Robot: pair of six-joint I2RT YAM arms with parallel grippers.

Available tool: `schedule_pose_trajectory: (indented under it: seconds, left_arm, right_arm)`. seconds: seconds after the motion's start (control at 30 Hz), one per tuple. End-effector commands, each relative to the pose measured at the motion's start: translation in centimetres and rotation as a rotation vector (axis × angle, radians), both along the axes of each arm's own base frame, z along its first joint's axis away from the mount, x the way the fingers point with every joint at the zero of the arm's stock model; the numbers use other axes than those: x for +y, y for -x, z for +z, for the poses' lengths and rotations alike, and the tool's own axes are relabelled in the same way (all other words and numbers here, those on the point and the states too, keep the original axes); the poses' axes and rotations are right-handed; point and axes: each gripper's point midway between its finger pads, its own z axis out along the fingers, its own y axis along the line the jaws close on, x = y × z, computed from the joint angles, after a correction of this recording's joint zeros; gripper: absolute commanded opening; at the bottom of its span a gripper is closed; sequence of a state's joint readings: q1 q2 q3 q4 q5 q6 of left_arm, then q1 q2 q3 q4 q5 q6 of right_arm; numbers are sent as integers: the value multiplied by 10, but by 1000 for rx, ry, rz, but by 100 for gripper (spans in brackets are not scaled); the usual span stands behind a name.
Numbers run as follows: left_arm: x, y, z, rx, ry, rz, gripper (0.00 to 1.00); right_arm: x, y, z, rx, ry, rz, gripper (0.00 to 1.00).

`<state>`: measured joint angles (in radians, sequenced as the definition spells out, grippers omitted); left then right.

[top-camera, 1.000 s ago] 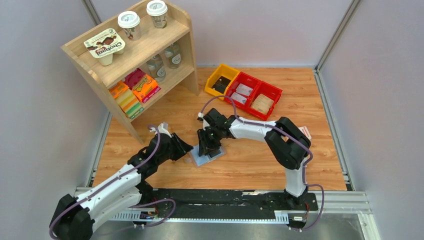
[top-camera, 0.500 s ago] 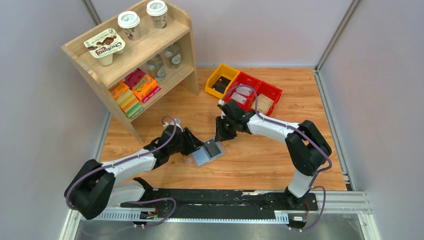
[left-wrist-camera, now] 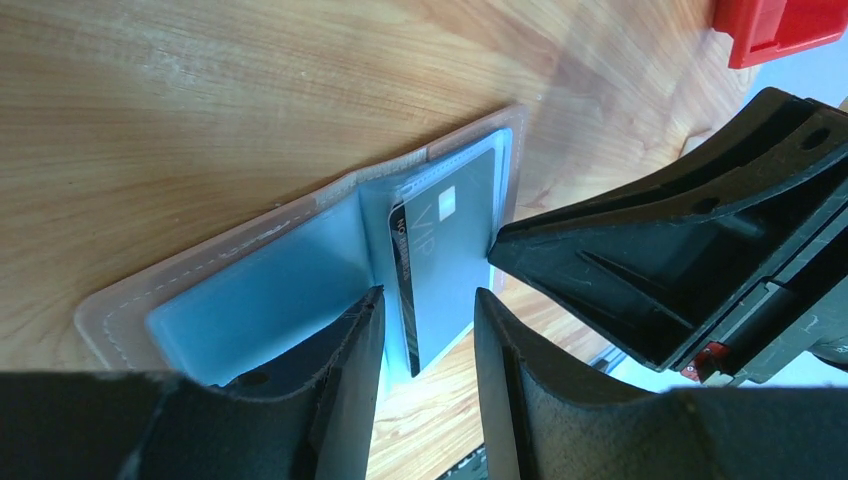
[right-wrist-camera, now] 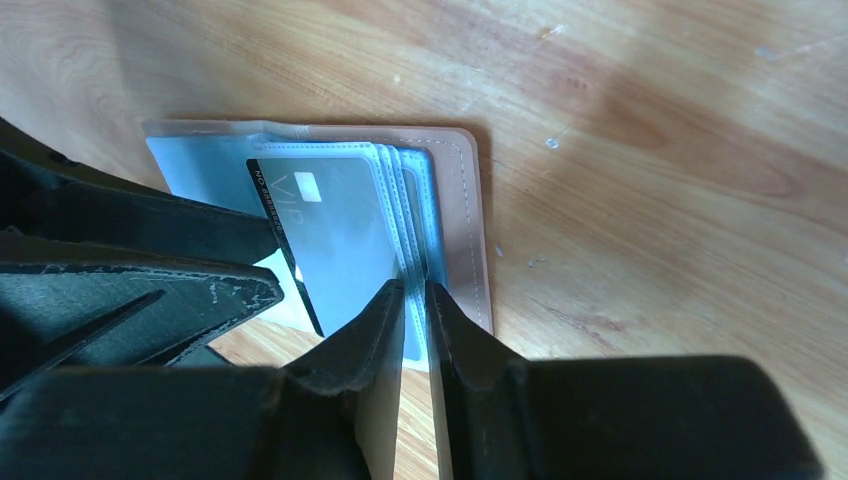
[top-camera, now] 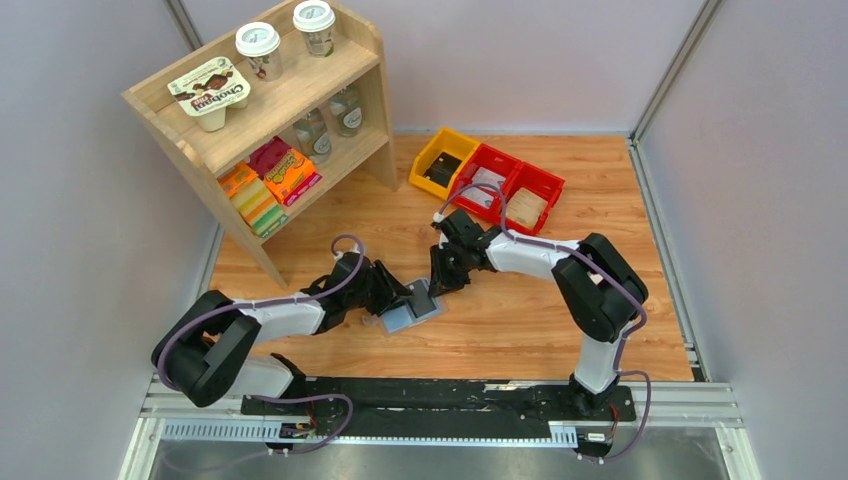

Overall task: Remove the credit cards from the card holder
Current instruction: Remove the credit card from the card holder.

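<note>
Left claw (left-wrist-camera: 428, 298) is held open at the black card (left-wrist-camera: 450, 250)—right claw (right-wrist-camera: 412, 290) nearly shut over the card holder (right-wrist-camera: 462, 230), grip unclear; card not yet drawn out.

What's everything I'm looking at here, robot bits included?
table: one, wood-grain, underneath
shelf unit: one, pale wood, far left
lidded cups: two, white lids, shelf top
snack pack: one, brown-white, shelf top
jars: two, clear, bottom shelf
boxes: several, colourful, bottom shelf
bins: one yellow, two red, far side
card holder: one, blue-grey, open, centre
black card: one, in the holder
left fingers: two, black, apart, at holder
right fingers: two, black, nearly together, over holder
</note>
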<state>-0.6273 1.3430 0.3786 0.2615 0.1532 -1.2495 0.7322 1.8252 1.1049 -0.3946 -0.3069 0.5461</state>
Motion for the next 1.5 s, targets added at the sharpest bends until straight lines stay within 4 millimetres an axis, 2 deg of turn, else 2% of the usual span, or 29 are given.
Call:
schedule_pose_trajectory:
  seconds: [0.0, 0.13, 0.27, 0.47, 0.63, 0.9, 1.07, 1.17, 1.23, 1.33, 1.43, 1.47]
  left_arm:
    - [0, -1, -6, 1, 12, 12, 46]
    - [-4, -2, -8, 6, 23, 2, 45]
    - [-3, -2, -6, -10, 44, 14, 36]
    - [-2, -6, 13, -93, 93, 30, 23]
    - [0, -6, 27, -149, 124, 42, 20]
    - [8, 0, 23, -142, 116, 59, 19]
    - [5, -2, 26, -164, 138, 53, 14]
    - [2, -3, 30, -184, 158, 41, 6]
    - [3, -1, 27, -171, 154, 43, 1]
    - [12, 1, 21, -142, 137, 85, 0]
    - [27, 12, 1, -72, 89, 133, 0]
    - [30, 13, 0, -64, 86, 146, 0]
  right_arm:
    - [9, 7, -5, 38, -44, 16, 20]
    - [11, 9, -3, 45, -58, 20, 20]
    - [10, 8, -3, 43, -51, 19, 20]
    - [6, 10, -13, 57, -24, 9, 20]
    - [3, 10, -19, 64, -4, 2, 20]
    - [1, 12, -27, 81, 11, -2, 19]
    - [1, 12, -27, 81, 11, -2, 19]
    - [0, 12, -29, 82, 16, -2, 19]
    - [0, 11, -28, 77, 16, -7, 18]
    - [-2, 10, -29, 75, 24, -15, 18]
    - [-3, 9, -29, 75, 23, -20, 18]
    - [-4, 8, -29, 75, 24, -23, 18]
